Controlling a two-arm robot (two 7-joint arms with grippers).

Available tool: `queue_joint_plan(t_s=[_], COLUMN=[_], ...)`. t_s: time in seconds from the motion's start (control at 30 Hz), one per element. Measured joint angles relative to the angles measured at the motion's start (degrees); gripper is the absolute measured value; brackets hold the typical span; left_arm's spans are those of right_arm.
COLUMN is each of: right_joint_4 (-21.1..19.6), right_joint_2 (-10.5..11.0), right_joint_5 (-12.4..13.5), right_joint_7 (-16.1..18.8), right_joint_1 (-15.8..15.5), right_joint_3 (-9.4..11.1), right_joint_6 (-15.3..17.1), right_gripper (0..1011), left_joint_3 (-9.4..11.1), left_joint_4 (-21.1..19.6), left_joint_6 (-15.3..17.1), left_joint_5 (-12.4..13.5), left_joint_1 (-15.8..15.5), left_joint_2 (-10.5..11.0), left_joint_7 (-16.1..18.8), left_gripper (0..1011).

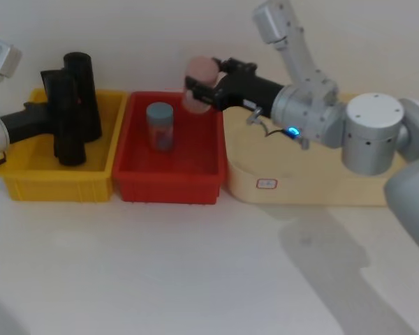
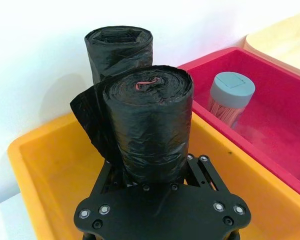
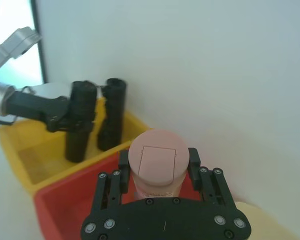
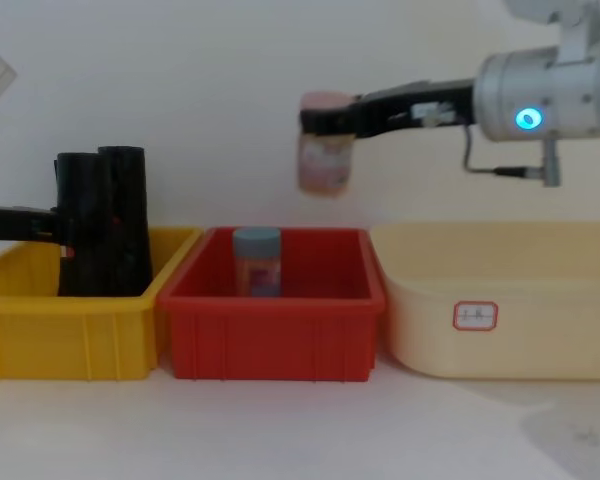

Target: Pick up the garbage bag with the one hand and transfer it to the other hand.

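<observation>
Tabletop [image 1: 195, 279], pale and flat, spreads nearest the robot. Beyond it three bins stand side by side in a row: a yellow bin [image 1: 59, 187] at ten o'clock, a red bin [image 1: 166, 188] at twelve and a cream bin [image 1: 300, 185] at two. In the yellow bin the left gripper [image 2: 155, 170], on the arm with the green-lit ring, reaches in from nine o'clock. It pinches the garbage bag [image 2: 150, 130], an upright black roll with a small red mark on top and a loose flap at its side. A second roll [image 2: 120, 50] stands upright just behind it, at its twelve o'clock. A blue-lidded jar [image 1: 160, 125] stands in the red bin. Above that bin's far rim the right gripper [image 3: 158, 167], coming in from three o'clock, clamps a pink-lidded jar [image 4: 324, 160] in the air.
</observation>
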Motion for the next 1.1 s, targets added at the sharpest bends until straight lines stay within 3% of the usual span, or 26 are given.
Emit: queue_joint_plan(t_s=[0.3,0.63,0.87,1.1], right_joint_4=[-7.4,-12.8,-14.3,-14.1], right_joint_2=[4.5,9.1,12.1,12.8], right_joint_5=[-1.5,-2.0,-0.8,0.9], right_joint_7=[-5.2,-10.2,-11.9,-11.5], right_joint_1=[-3.7,-8.4,-11.4,-12.4], right_joint_3=[3.4,7.8,11.4,13.3], right_joint_6=[1.7,4.4,6.6,8.0], right_gripper=[660,660,660,660], left_joint_3=[0.0,0.0,0.0,0.0], left_joint_4=[0.0,0.0,0.0,0.0], left_joint_6=[0.0,0.0,0.0,0.0], left_joint_5=[0.0,0.0,0.0,0.0], left_joint_1=[0.0,0.0,0.0,0.0], left_joint_2=[0.0,0.0,0.0,0.0], left_joint_7=[0.0,0.0,0.0,0.0], left_gripper=[418,418,418,418])
